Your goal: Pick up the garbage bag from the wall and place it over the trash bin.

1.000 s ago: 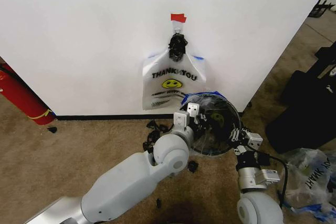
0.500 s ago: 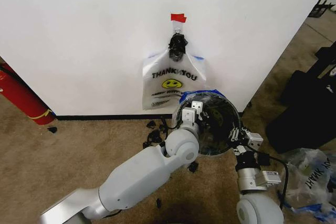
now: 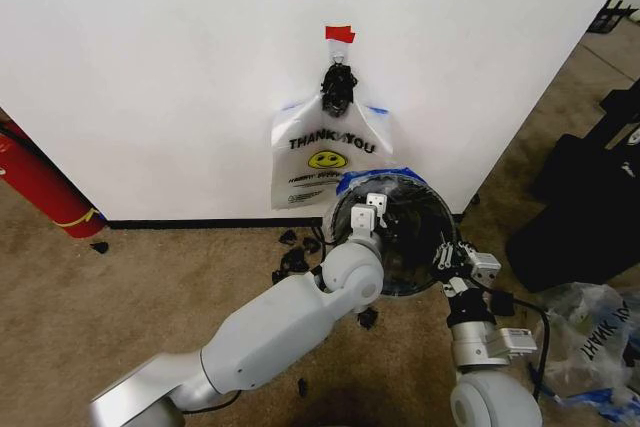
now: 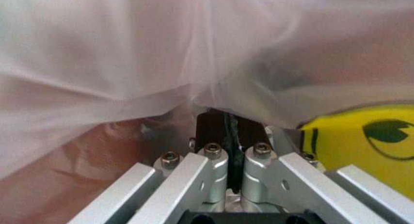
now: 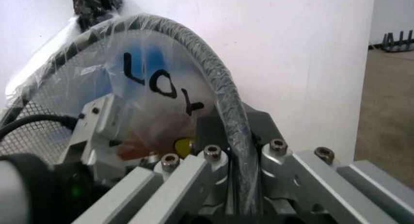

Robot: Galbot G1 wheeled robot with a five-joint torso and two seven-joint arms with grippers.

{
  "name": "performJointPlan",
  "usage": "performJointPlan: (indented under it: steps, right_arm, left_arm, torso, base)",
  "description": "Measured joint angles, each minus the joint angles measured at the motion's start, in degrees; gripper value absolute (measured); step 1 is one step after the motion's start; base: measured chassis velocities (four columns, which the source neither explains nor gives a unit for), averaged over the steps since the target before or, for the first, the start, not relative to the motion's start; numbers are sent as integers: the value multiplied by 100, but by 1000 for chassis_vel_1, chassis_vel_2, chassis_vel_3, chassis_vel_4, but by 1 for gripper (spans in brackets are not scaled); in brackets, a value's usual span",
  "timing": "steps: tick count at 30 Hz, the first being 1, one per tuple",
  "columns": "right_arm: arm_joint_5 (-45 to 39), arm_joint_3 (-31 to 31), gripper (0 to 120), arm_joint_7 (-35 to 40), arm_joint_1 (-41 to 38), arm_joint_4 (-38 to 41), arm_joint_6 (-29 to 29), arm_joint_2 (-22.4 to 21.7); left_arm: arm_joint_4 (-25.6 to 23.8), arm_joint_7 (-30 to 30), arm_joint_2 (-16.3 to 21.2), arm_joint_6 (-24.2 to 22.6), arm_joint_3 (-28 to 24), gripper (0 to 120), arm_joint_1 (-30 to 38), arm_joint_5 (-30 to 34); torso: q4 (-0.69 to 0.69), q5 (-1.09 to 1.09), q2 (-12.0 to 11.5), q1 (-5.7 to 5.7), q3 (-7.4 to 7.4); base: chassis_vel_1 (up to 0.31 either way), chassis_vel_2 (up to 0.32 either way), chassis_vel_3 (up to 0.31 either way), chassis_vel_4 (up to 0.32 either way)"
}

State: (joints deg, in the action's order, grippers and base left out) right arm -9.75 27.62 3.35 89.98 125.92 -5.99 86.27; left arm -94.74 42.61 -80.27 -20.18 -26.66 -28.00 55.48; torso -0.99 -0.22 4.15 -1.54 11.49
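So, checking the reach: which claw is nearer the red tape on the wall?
Left. The left claw is inside the trash bin's opening, below the red tape; the right claw grips the rim farther out.

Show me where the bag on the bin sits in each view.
Head: bag on the bin, blue edge over the bin's far rim.
Left wrist: white film above the left tool.
Right wrist: lettered film inside the rim.
Shared: its yellow smiley, both wrists.
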Motion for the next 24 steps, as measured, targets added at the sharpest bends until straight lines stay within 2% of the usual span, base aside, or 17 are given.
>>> performJointPlan:
  steps: [18, 21, 24]
  right_arm:
    - [-775, -36, 0, 89, 94, 246, 392, -102]
    - [-610, -20, 0, 69, 72, 149, 322, -101]
    - [423, -30, 0, -107, 107, -31, -104, -91]
  left_arm:
    - [145, -96, 2, -124, -153, 0, -73, 75]
    - [61, -92, 49, -172, -210, 0, -82, 151]
    - [-175, 34, 126, -342, -250, 0, -101, 497]
  torso:
    - [0, -1, 0, 0, 0]
    - [1, 0, 0, 0, 0]
    - [-1, 0, 0, 0, 0]
  base:
    - [0, 0, 0, 0]
    - [0, 0, 0, 0]
    - [0, 0, 0, 0]
